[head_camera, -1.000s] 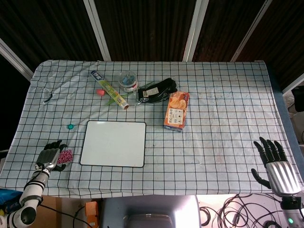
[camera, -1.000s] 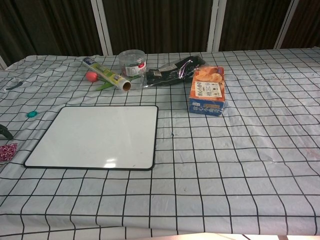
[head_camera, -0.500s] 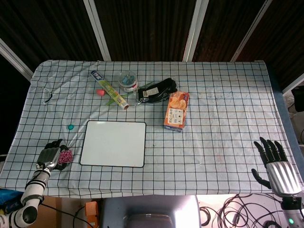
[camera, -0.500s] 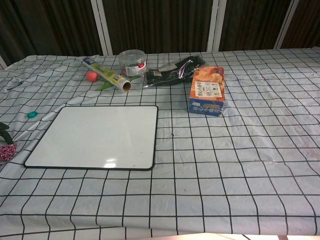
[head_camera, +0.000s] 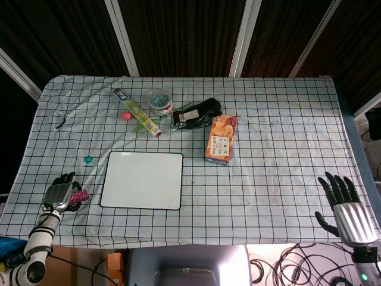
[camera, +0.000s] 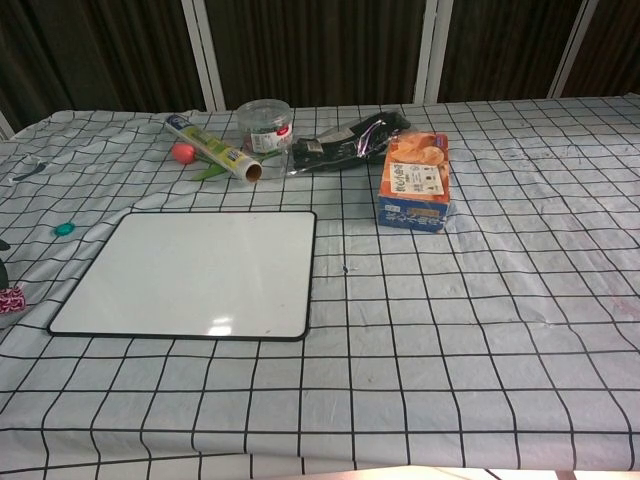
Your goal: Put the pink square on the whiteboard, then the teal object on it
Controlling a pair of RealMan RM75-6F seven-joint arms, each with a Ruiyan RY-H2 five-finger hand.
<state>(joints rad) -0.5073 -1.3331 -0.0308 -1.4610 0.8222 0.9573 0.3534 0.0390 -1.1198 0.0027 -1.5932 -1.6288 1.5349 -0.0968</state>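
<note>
- Drawn back toward the near-left table edge over the last second: left hand, with the pink square carried along and now showing as a smaller patch at the fingertips.
- Closed over the pink square from above, dark fingers curled around it; only a sliver of the square visible at the left margin of the chest view.
- Speckled pink and white, soft-looking; too bunched under the fingers to tell any long axis or facing.
- Flat, glossy whiteboard with a thin black rim and rounded corners, long axis running left to right, lying just right of the held square, apart from it.
- Small, round teal object on the cloth beyond the left hand, near the whiteboard's far-left corner, not touching it.
- Right hand at the near-right edge, metallic back upward, black fingers spread and holding nothing.
- White cloth with a black grid, slightly wrinkled, covering the table.
- Orange snack box lying flat past the board's right side.
</note>
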